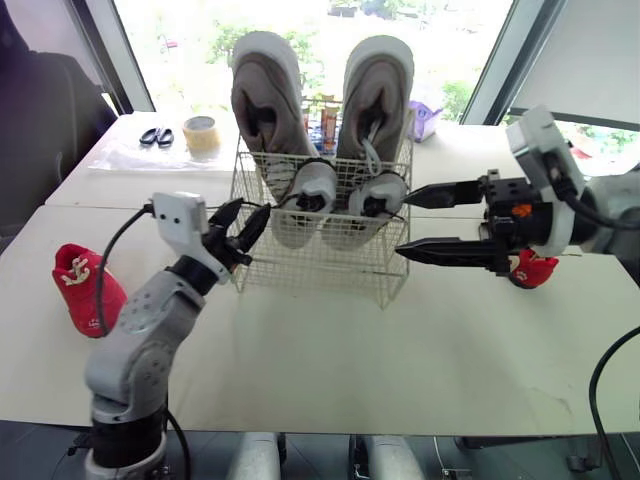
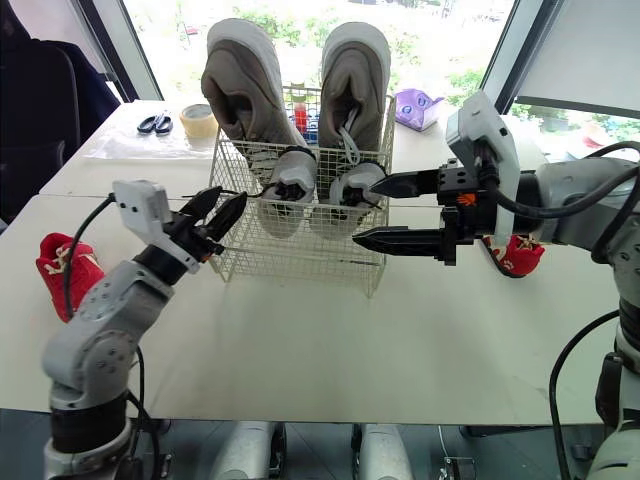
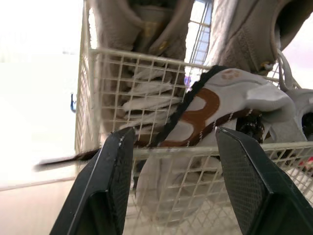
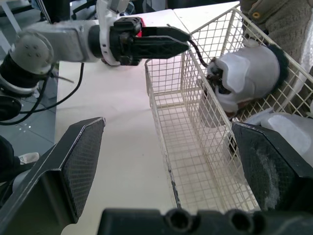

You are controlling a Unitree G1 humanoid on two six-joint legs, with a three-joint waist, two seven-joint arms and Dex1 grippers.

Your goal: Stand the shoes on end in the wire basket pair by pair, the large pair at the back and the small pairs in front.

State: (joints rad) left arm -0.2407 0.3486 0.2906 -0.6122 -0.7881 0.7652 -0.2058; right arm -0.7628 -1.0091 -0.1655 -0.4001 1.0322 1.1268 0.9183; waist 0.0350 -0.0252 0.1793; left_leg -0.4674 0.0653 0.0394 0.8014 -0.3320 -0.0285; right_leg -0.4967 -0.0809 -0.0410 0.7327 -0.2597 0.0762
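1. At the middle of the white table [image 1: 330, 350] we see the wire basket [image 1: 322, 272]. Two large grey shoes [image 1: 268, 92] stand on end along its back side, side by side.
2. Just in front of them, inside the basket, two small white shoes [image 1: 306, 196] also stand on end and lean against the grey pair.
3. We find the left gripper [image 1: 249, 212] at the basket's front left corner. Its two fingers are parted to a middling gap with nothing clamped between them.
4. From the left wrist view, the basket's top rim and one white shoe with a brown mark [image 3: 205, 115] lie across that gap. We cannot tell whether the fingers [image 3: 113, 191] touch the wire.
5. A thin black lace [image 4: 199, 53] runs from that shoe to the left gripper's tips. We cannot make out whether they touch it.
6. We see the right gripper [image 1: 405, 226] by the basket's right end, spread wide, one finger above the other, empty and clear of the mesh.
7. One red shoe [image 1: 86, 286] lies on the table well to the left of the basket, and a second red shoe [image 1: 536, 268] lies on the right, behind the right gripper
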